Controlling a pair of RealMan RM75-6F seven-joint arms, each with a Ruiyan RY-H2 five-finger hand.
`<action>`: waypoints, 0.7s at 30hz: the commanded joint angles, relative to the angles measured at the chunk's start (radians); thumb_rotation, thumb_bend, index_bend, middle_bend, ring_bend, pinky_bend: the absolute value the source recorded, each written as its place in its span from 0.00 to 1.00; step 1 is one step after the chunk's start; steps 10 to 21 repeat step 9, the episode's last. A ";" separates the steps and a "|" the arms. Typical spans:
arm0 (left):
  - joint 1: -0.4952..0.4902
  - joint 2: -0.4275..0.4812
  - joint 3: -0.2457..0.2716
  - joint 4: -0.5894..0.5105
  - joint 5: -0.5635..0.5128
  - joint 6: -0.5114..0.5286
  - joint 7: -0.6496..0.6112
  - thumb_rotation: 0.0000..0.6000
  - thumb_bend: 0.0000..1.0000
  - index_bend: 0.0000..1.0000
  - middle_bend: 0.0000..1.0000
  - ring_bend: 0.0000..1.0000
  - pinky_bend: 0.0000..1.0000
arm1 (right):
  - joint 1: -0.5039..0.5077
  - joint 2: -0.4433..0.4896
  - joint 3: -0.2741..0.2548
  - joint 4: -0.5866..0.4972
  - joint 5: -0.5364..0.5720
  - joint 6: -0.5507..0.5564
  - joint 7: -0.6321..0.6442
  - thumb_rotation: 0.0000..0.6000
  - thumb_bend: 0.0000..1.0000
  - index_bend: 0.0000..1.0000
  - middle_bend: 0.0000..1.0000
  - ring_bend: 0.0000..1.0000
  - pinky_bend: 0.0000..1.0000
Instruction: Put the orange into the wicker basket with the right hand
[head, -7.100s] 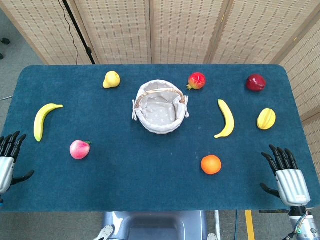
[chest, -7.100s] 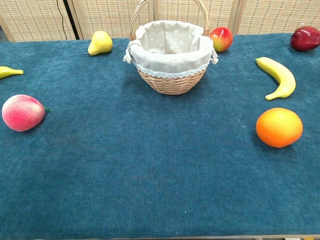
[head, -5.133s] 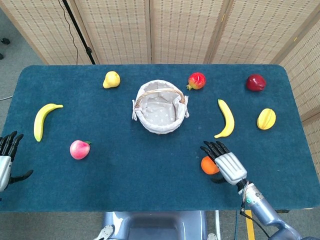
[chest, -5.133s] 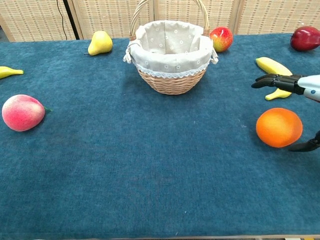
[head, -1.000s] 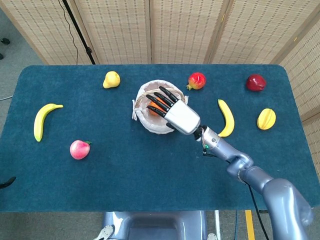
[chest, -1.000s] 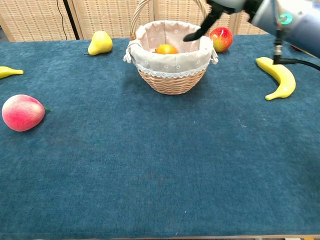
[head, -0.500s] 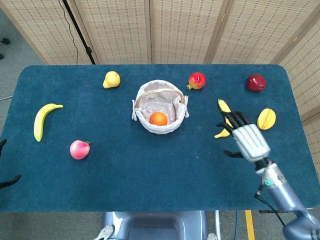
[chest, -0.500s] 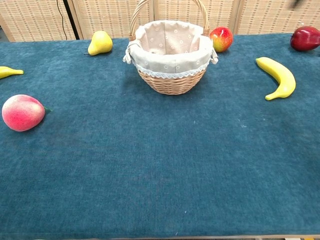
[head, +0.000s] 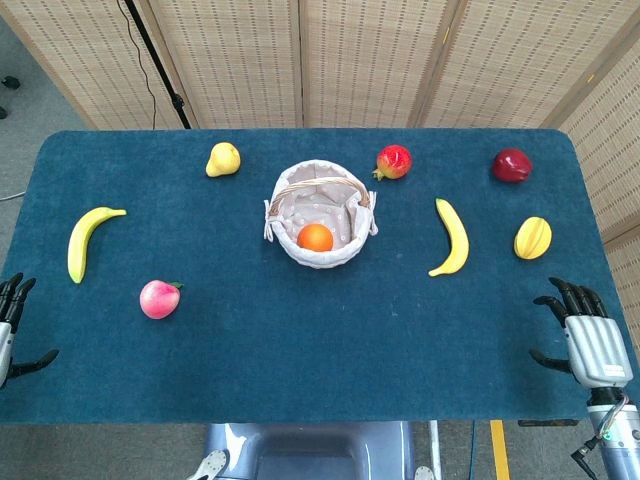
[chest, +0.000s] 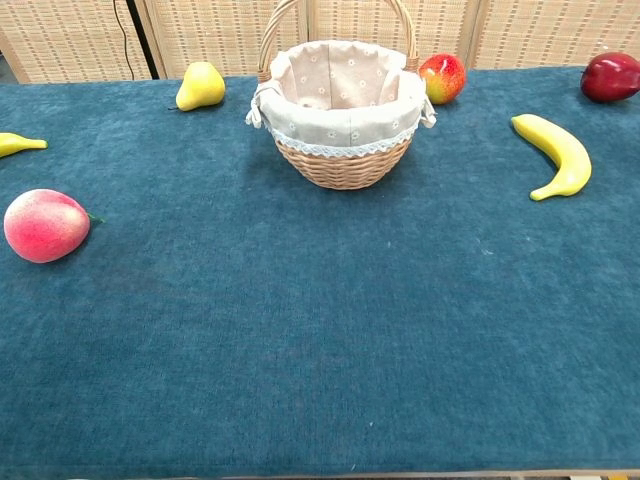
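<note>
The orange lies inside the wicker basket, on its cloth lining, at the middle of the table. In the chest view the basket hides the orange behind its rim. My right hand hovers at the table's front right corner, fingers spread and empty, far from the basket. At the front left edge my left hand is partly cut off by the frame, its fingers apart and holding nothing. Neither hand appears in the chest view.
On the blue cloth lie a pear, a banana and a peach to the left. To the right are a pomegranate, a second banana, a dark red apple and a yellow starfruit.
My right hand has let go of the orange in the basket and drawn back from beside the right banana to the front right corner. The left hand has moved slightly into view.
</note>
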 joint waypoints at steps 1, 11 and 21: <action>0.002 0.002 0.002 -0.008 0.005 0.008 0.006 1.00 0.00 0.00 0.00 0.00 0.00 | -0.041 -0.038 0.001 0.046 0.005 0.012 0.022 1.00 0.00 0.30 0.12 0.13 0.10; 0.000 0.003 0.004 -0.011 0.007 0.008 0.004 1.00 0.00 0.00 0.00 0.00 0.00 | -0.100 -0.099 0.035 0.119 -0.021 0.069 0.044 1.00 0.00 0.31 0.12 0.13 0.10; 0.000 0.003 0.004 -0.011 0.007 0.008 0.004 1.00 0.00 0.00 0.00 0.00 0.00 | -0.100 -0.099 0.035 0.119 -0.021 0.069 0.044 1.00 0.00 0.31 0.12 0.13 0.10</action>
